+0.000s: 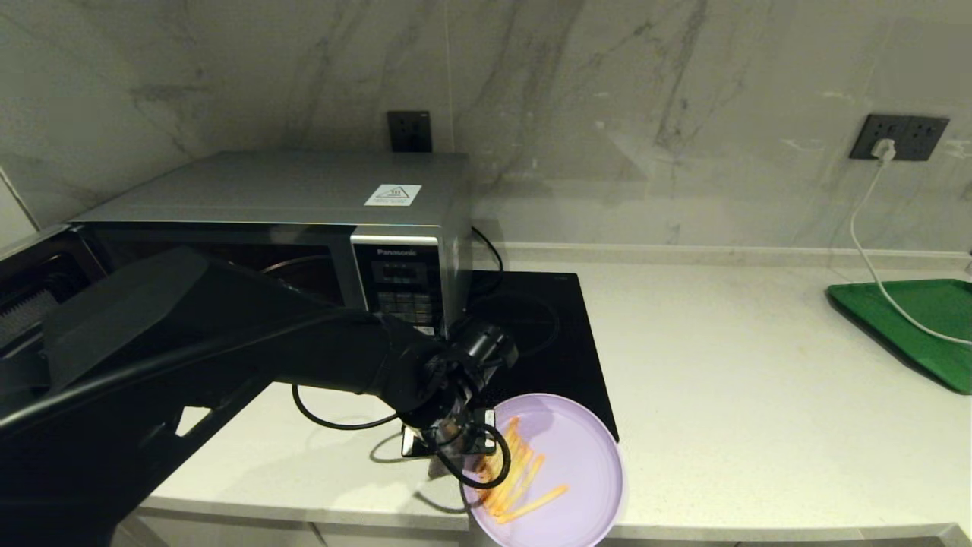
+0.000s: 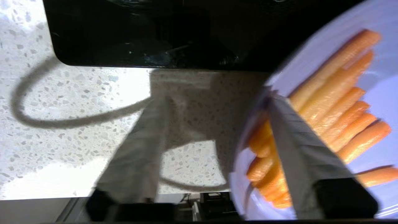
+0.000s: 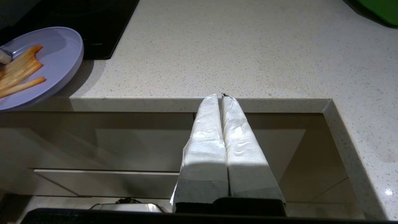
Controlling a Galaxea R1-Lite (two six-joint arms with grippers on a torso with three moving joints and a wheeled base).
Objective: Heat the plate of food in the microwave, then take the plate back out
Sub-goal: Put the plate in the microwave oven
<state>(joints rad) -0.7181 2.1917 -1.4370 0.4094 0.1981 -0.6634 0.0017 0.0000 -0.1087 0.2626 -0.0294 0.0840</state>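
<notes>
The pale lilac plate (image 1: 581, 463) with a row of orange-yellow fries (image 1: 520, 475) sits at the counter's front edge, partly overhanging it, in front of the cooktop. My left gripper (image 1: 456, 448) is open at the plate's left rim. In the left wrist view the gripper (image 2: 216, 102) straddles that rim: one finger (image 2: 298, 146) lies over the fries (image 2: 339, 102), the other (image 2: 136, 155) over bare counter. The silver-grey Panasonic microwave (image 1: 304, 190) stands behind my left arm; its door looks swung open to the left. My right gripper (image 3: 221, 95) is shut and empty, parked below the counter edge.
A flat black glass cooktop (image 1: 547, 334) lies right of the microwave, just behind the plate. A green tray (image 1: 911, 319) sits far right with a white cable (image 1: 873, 251) running over it from a wall socket. Pale stone counter (image 1: 759, 395) stretches between.
</notes>
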